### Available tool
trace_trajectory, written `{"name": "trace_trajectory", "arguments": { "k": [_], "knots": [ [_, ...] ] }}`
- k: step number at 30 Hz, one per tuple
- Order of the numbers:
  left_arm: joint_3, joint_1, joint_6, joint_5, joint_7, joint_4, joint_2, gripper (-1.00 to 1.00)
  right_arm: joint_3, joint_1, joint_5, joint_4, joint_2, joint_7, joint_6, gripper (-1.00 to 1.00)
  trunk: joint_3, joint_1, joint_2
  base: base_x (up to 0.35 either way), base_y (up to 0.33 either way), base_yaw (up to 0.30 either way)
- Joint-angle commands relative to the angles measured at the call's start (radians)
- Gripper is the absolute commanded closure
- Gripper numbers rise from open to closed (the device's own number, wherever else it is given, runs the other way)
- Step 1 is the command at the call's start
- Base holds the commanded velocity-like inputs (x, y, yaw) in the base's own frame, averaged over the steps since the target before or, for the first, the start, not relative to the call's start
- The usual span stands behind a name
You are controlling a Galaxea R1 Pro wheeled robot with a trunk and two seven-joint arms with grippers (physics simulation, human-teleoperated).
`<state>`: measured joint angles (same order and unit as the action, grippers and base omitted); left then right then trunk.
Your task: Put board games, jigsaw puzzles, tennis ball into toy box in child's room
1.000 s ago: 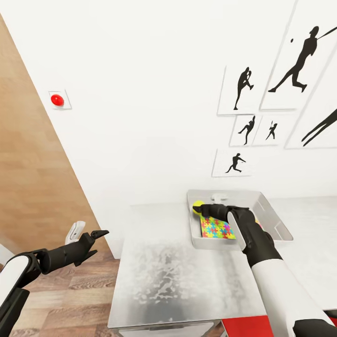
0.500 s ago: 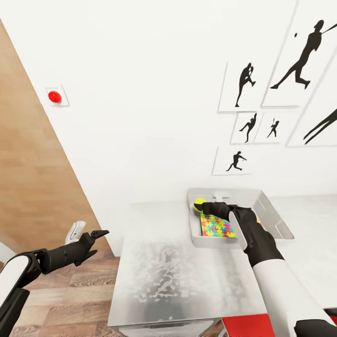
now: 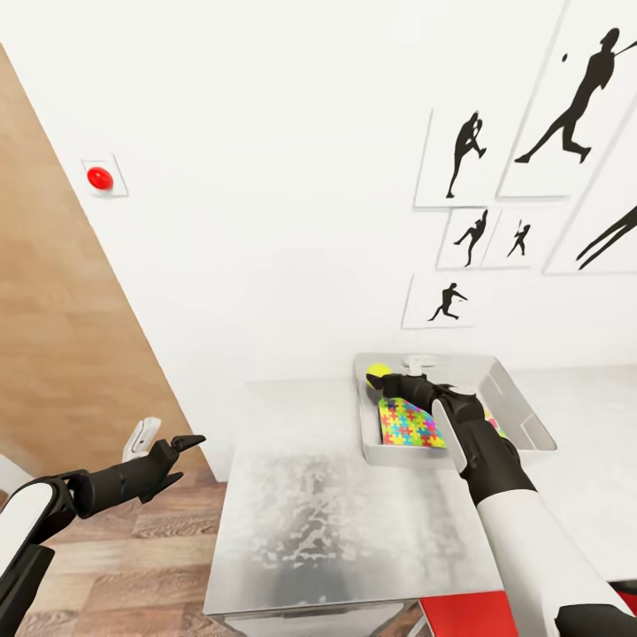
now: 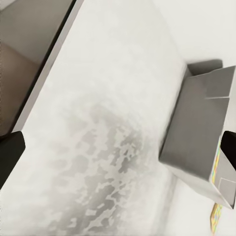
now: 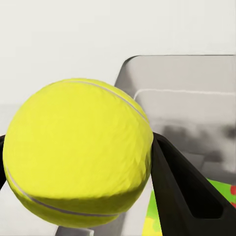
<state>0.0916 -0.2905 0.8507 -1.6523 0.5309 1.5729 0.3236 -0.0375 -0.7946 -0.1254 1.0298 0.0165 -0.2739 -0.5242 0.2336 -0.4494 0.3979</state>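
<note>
Over the toy box (image 3: pixel 518 409), yellow white-seamed tennis ball (image 5: pixel 78 152) clamped in right jaws, left jaws parted

Your head camera looks forward and down from above over the mottled grey metal table (image 3: pixel 336 522) toward the white wall. Your left wrist camera views that table (image 4: pixel 98 147) and the open grey metal toy box (image 4: pixel 196 142) from off its edge. Your right wrist camera sits close above that box (image 5: pixel 196 78) (image 3: pixel 522 416), right behind the yellow tennis ball (image 5: pixel 78 157).
</note>
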Motion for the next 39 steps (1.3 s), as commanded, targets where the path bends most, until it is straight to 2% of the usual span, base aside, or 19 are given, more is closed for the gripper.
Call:
{"name": "trace_trajectory", "arguments": {
  "k": [1,16,25,26,39],
  "knots": [
    [0.001,-0.001,0.002,-0.011,0.01,0.001,0.0,-1.0,-0.002,-0.001,-0.014,0.001,0.001,0.004,-0.006,1.0,0.003,-0.001,0.002,0.0,0.0,0.0],
    [-0.001,-0.001,0.002,-0.011,0.012,0.001,0.0,-1.0,-0.001,-0.004,-0.013,0.0,-0.001,0.005,-0.009,1.0,0.025,-0.001,0.002,0.0,0.0,0.0],
    [-0.004,-0.001,0.002,-0.011,0.012,0.001,0.0,-1.0,-0.001,-0.005,-0.011,-0.009,-0.003,0.012,-0.014,1.0,0.028,-0.001,0.002,0.0,0.0,0.0],
    [-0.004,-0.001,0.002,-0.011,0.012,0.001,0.0,-1.0,-0.001,-0.005,-0.009,-0.011,-0.004,0.013,-0.014,-1.0,0.028,-0.001,0.002,0.0,0.0,0.0],
    [-0.004,-0.001,0.002,-0.011,0.012,0.001,0.0,-1.0,-0.004,-0.01,-0.008,-0.013,-0.003,0.009,-0.015,-1.0,0.028,-0.001,0.002,0.0,0.0,0.0]
  ]
}}
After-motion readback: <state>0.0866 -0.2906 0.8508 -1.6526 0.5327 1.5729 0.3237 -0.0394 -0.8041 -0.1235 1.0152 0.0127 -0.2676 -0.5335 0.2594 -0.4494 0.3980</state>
